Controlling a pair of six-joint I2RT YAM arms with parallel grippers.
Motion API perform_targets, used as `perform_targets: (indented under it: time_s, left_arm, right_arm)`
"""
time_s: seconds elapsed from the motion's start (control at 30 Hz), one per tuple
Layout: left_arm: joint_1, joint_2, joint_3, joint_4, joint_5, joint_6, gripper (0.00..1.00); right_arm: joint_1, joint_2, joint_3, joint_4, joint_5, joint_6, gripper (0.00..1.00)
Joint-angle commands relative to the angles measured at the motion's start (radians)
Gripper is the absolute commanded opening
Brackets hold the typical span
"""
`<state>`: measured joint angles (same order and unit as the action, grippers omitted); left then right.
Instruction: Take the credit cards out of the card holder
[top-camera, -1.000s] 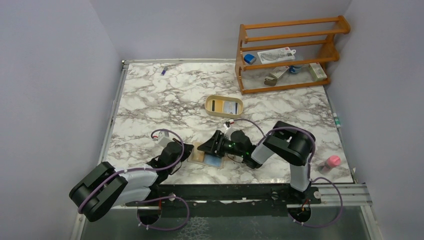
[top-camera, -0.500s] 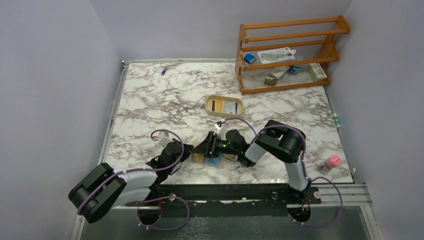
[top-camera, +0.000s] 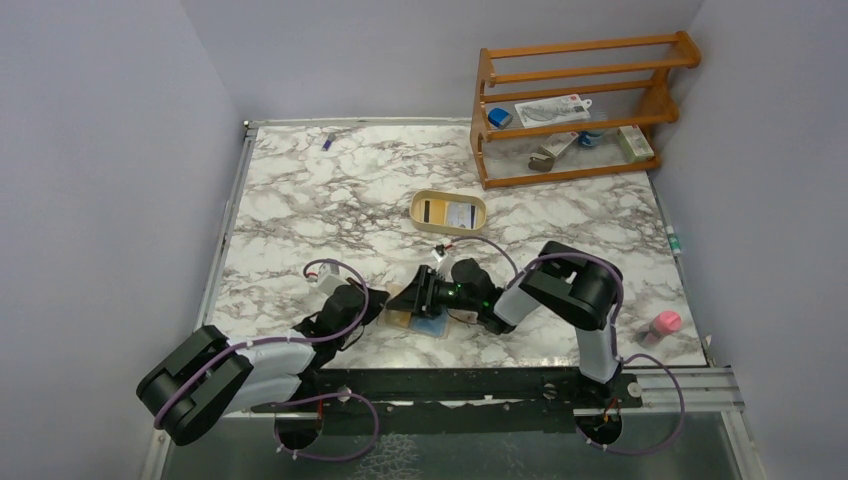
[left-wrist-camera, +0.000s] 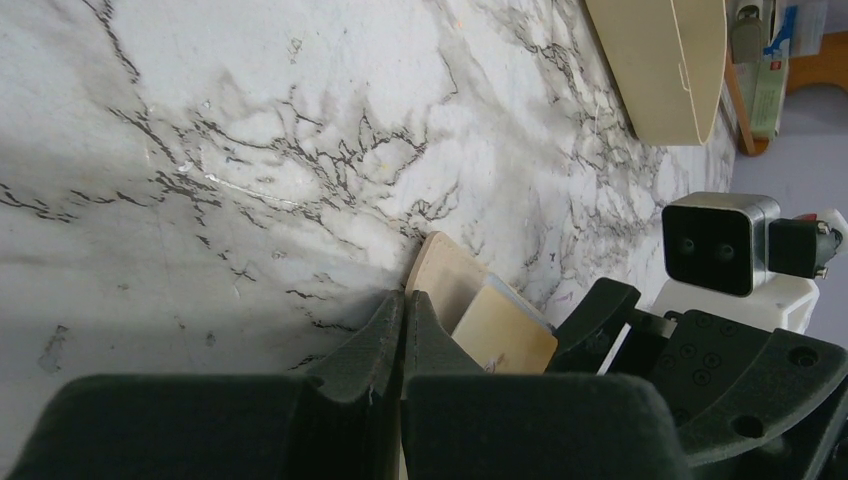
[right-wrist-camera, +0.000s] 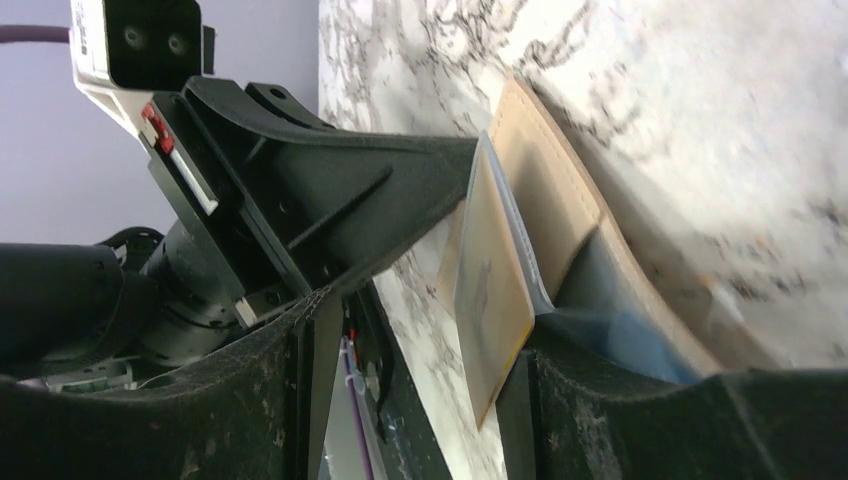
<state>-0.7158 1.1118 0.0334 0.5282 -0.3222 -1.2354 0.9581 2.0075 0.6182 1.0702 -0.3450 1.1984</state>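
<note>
two credit cards (top-camera: 460, 214) lie in the tray (top-camera: 447, 229), a yellowish card (right-wrist-camera: 490, 290) and a blue card (right-wrist-camera: 612, 338) are left in the card holder (right-wrist-camera: 555, 190) on the desk (top-camera: 300, 200), left fingers (left-wrist-camera: 375, 345) pressed together, right fingers (right-wrist-camera: 620, 420) spread round the yellowish card

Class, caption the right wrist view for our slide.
Open right claw straddles a yellowish card sticking out of the tan card holder.

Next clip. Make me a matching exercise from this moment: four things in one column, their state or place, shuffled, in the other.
1 left gripper
2 right gripper
3 card holder
4 cream tray

A open, yellowish card between its fingers
B farther back, cards inside
C shut
D on the table, between the two grippers

Pairs: 1-C, 2-A, 3-D, 4-B.
</note>
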Motion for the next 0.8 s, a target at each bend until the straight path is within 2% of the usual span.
perform_targets:
  time_s: [0.0, 0.23, 0.57, 0.77]
  left_arm:
    - [-0.007, 0.03, -0.101, -0.125, 0.003, 0.016, 0.0]
    - [-0.005, 0.037, -0.099, -0.127, 0.002, 0.019, 0.0]
    - [-0.007, 0.038, -0.096, -0.129, 0.004, 0.02, 0.0]
    - [-0.007, 0.035, -0.097, -0.132, 0.005, 0.022, 0.0]
  right_arm:
    - [0.02, -0.01, -0.089, -0.272, -0.004, -0.074, 0.6]
    - [0.017, -0.088, -0.148, -0.224, -0.007, -0.089, 0.6]
    - [0.006, -0.07, -0.169, -0.13, -0.015, -0.081, 0.6]
    - [-0.009, -0.142, -0.229, -0.129, 0.032, -0.085, 0.6]
